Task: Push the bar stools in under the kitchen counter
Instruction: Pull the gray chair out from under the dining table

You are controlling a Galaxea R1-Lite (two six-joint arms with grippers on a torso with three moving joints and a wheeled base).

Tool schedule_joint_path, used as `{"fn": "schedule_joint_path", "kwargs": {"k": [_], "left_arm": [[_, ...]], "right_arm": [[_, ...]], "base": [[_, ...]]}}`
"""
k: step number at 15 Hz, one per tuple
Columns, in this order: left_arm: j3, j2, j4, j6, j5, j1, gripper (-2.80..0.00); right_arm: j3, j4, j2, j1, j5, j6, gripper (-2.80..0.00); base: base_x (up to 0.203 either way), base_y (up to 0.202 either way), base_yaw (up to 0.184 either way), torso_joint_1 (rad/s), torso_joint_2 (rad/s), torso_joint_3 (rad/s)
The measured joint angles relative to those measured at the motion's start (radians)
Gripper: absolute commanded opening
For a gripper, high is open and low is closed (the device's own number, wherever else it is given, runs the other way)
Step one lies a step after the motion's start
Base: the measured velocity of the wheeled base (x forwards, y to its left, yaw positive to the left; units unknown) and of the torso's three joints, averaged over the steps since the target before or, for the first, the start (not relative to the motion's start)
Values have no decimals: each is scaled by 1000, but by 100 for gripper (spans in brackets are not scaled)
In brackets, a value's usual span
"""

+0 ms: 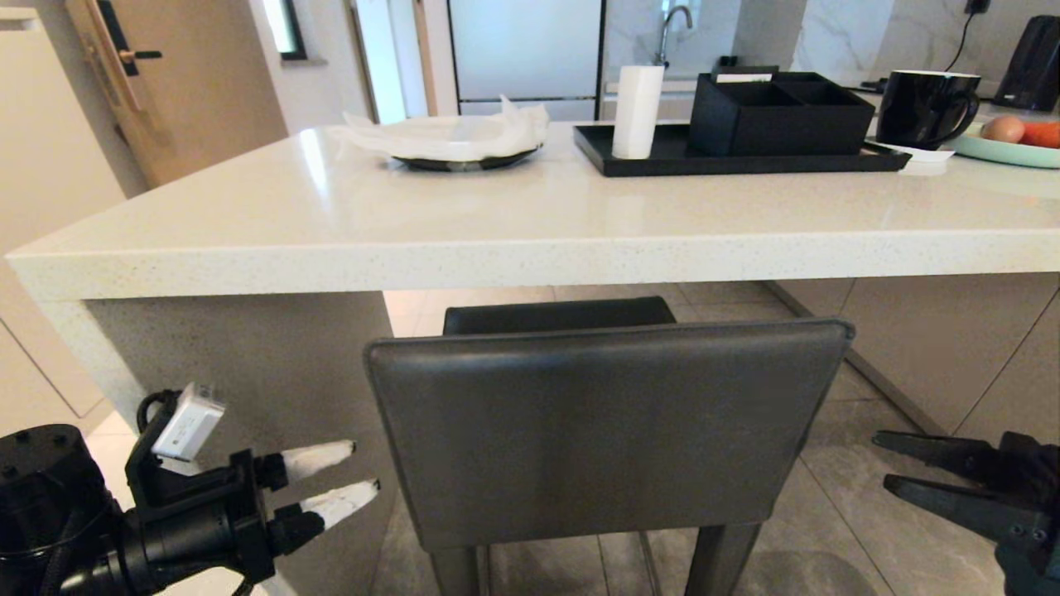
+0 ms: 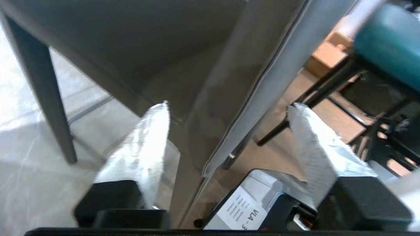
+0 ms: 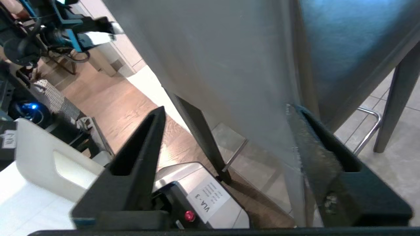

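A grey leather bar stool shows its low rectangular back point(image 1: 609, 430) to me, centred in the head view, with its seat point(image 1: 559, 314) under the edge of the white kitchen counter point(image 1: 530, 223). My left gripper point(image 1: 366, 468) is open, its white-wrapped fingers pointing at the back's left edge; I cannot tell if they touch it. My right gripper point(image 1: 882, 459) is open and stands a little clear of the back's right edge. In the left wrist view the open gripper point(image 2: 228, 108) faces the grey stool point(image 2: 131, 39), with a teal stool point(image 2: 387, 42) beyond. In the right wrist view the open gripper point(image 3: 226, 109) faces the stool's back point(image 3: 229, 49).
The counter's white end panel point(image 1: 248, 364) stands just behind my left gripper. On the counter are a plate with white paper point(image 1: 464, 141), a black tray point(image 1: 737, 161) holding a white cylinder point(image 1: 638, 112) and a black box, a black mug point(image 1: 923, 108) and a green plate point(image 1: 1010, 149).
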State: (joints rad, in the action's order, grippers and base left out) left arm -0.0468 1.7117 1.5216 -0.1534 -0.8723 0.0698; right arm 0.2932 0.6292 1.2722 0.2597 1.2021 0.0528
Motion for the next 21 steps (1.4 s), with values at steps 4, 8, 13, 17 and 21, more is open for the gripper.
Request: {"fn": "schedule_joint_path", "kwargs": {"k": [4, 8, 13, 17, 21], "left_arm": [[-35, 26, 0, 8, -57, -67, 0], [-132, 67, 0, 11, -154, -50, 0], [-218, 131, 0, 12, -211, 4, 0], [-228, 154, -1, 19, -210, 54, 0], [-248, 160, 0, 20, -208, 91, 0]], "right_arm": [[5, 85, 75, 27, -2, 1, 0], [10, 111, 136, 2, 14, 3, 0], [56, 183, 240, -83, 10, 19, 0], [74, 277, 335, -168, 4, -3, 0], [72, 347, 379, -216, -2, -18, 0]], "base": [[0, 0, 0, 0, 0, 0], [0, 0, 0, 0, 0, 0], [0, 0, 0, 0, 0, 0], [0, 0, 0, 0, 0, 0], [0, 0, 0, 0, 0, 0]]}}
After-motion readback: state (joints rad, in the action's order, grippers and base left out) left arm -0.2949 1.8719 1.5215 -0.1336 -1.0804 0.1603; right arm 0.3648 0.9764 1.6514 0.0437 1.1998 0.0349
